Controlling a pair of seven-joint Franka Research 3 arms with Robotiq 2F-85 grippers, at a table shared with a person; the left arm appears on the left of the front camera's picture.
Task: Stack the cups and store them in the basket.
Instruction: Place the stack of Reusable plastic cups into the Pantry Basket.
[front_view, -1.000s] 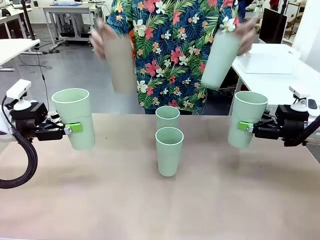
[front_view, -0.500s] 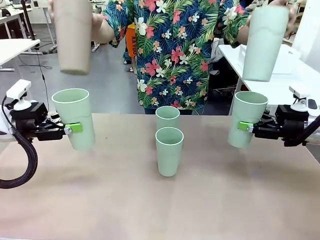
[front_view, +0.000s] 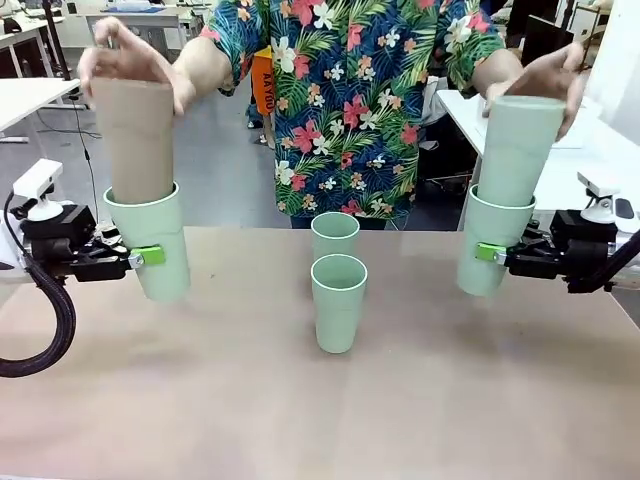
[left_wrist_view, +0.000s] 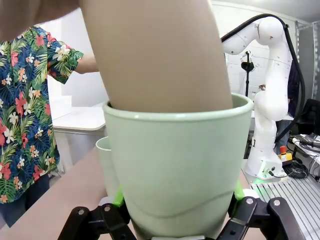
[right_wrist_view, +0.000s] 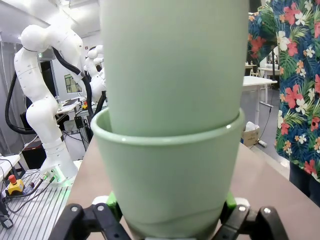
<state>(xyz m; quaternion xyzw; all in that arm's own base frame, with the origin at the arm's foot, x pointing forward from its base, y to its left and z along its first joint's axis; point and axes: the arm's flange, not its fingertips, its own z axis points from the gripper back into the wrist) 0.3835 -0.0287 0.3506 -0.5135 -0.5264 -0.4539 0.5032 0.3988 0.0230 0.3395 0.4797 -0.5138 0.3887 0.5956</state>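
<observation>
Left gripper (front_view: 150, 256) clamped on mint cup (front_view: 158, 225), raised near desk (front_view: 300, 420) left edge; person's hand (front_view: 125, 62) holds brown cup (front_view: 135, 140) partly nested in it. Right gripper (front_view: 488, 252) clamped on second mint cup (front_view: 492, 225) near right edge; other hand (front_view: 555, 78) holds third mint cup (front_view: 518, 145) partly nested. Two further mint cups (front_view: 338, 300) (front_view: 335, 238) upright mid-desk, one behind the other
</observation>
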